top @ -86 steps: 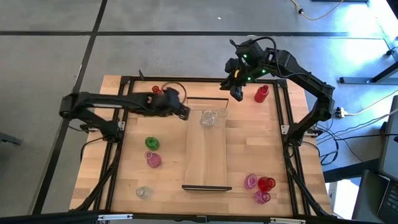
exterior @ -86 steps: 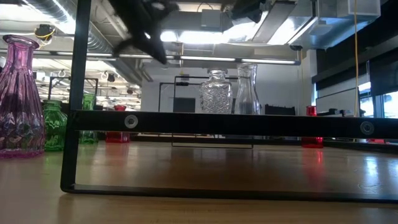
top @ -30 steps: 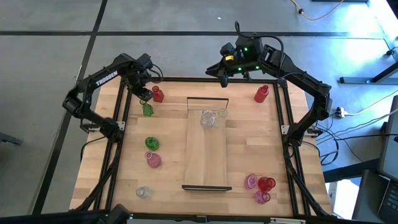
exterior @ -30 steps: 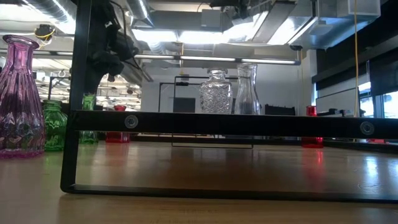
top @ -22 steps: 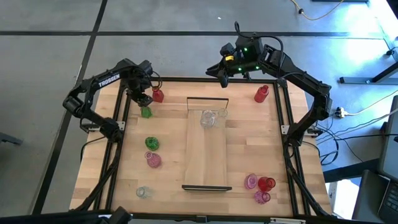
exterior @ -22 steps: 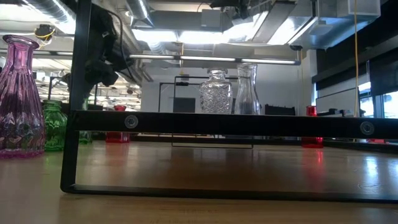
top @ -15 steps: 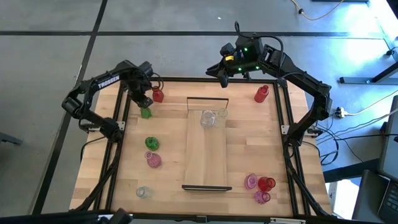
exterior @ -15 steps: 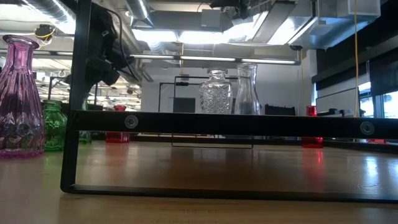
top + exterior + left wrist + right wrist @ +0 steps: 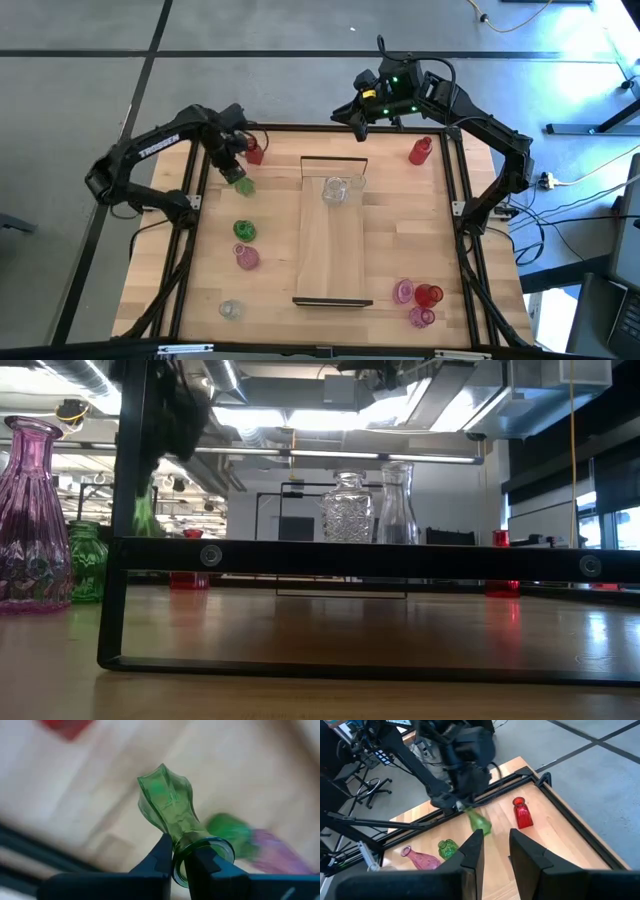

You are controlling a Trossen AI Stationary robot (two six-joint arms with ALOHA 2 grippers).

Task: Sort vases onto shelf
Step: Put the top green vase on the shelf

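the left hand (image 9: 236,172) is closed tight on the neck of a small green vase (image 9: 243,185), just below its flared rim – the left wrist view shows both fingers (image 9: 161,855) pinching the glass there, with the fluted body (image 9: 166,800) sticking out past them. the vase looks lifted and tilted over the far-left part of the tabletop (image 9: 400,240), beside a red vase (image 9: 254,152) standing near the frame. it is not on the shelf (image 9: 333,260) yet, where 2 clear vases (image 9: 340,188) already stand at the far end.

the right hand (image 9: 358,118) hangs past the far edge of the tabletop, fingers (image 9: 472,851) parted a little and holding nothing.

thin translucent glass like this is probably light but brittle and slick, so the neck hold is sensible – the rim's flare acts as a stop against sliding through. the body hangs off to 1 side of the grip, so it may swing or twist if moved fast. it should go down gently and upright on the board, clear of the glass already there.

other vases wait on the tabletop: another green one (image 9: 244,230), a pink one (image 9: 247,257), a clear one (image 9: 230,309), a red one (image 9: 420,151) at the far right and a pink-and-red group (image 9: 417,300) near right.
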